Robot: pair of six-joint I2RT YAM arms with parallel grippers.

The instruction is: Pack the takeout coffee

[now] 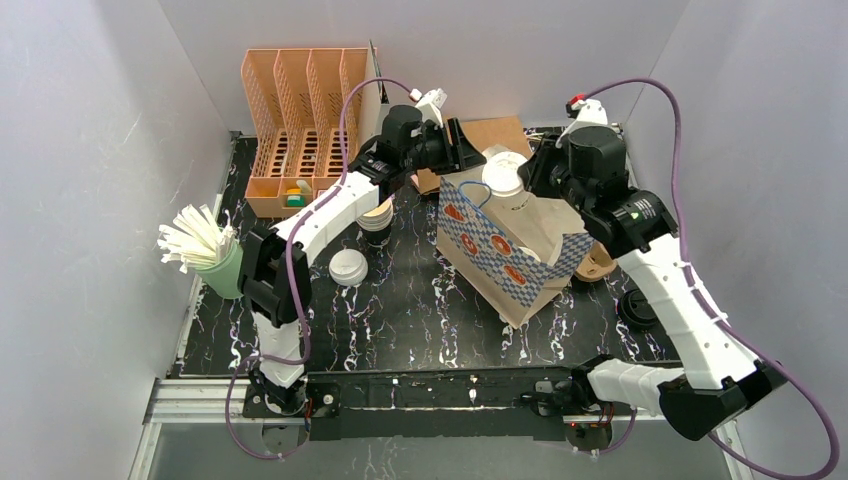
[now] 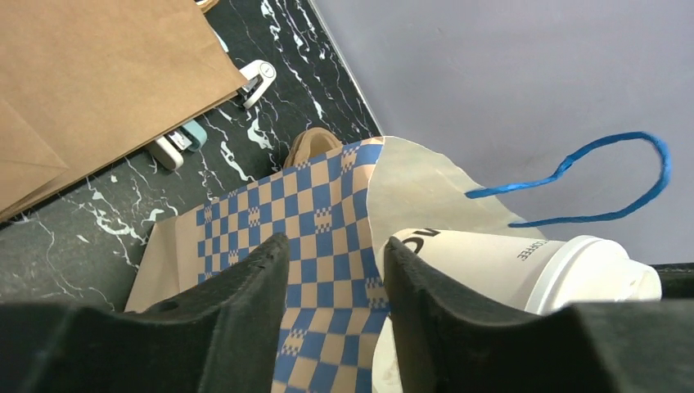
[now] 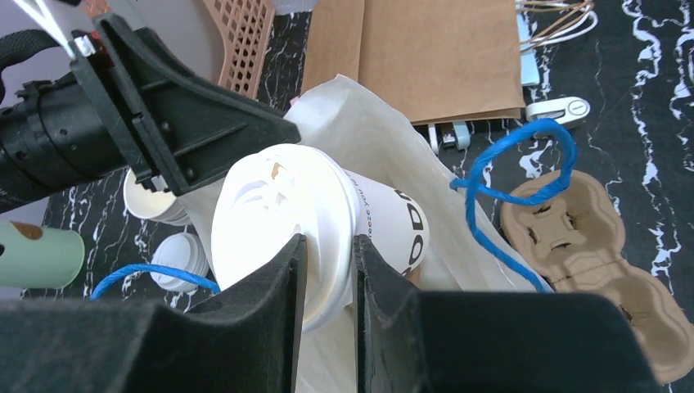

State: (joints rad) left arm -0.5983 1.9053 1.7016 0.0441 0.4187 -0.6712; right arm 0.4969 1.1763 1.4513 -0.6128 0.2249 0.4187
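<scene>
One cup [image 2: 491, 262] with black lettering — right tool [image 3: 327, 246] gripping it; left tool [image 2: 335, 246] parted, astride bag [image 2: 311, 196]

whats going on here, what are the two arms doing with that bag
The right gripper pinches the lid rim of a white coffee cup, holding it tilted at the mouth of the blue-checked paper bag. The left gripper is at the bag's rim with its jaws apart. The brown pulp tray lies on the table beside the bag with nothing in it, and a stack of white lids stands on the table to the left.
</scene>
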